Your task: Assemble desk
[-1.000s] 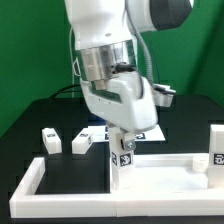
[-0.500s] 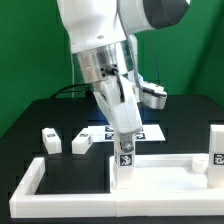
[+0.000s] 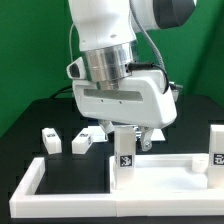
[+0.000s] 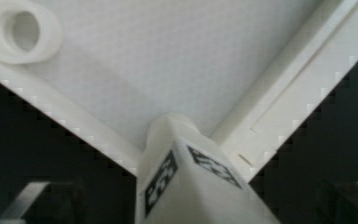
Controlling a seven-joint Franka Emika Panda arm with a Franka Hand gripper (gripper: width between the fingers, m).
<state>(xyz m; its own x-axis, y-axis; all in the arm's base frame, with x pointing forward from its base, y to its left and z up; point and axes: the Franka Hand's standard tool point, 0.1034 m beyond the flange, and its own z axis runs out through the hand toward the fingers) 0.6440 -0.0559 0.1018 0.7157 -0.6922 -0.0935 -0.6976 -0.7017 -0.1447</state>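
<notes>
We find the gripper (image 3: 130,143) hanging over the tabletop (image 3: 165,170), jaws spread wide on either side of an upright leg (image 3: 124,160) that stands at the tabletop's edge (the wrist view shows both fingers clear of it). A loose leg (image 3: 50,140) and a second loose leg (image 3: 82,142) sit well apart from the tabletop.
</notes>
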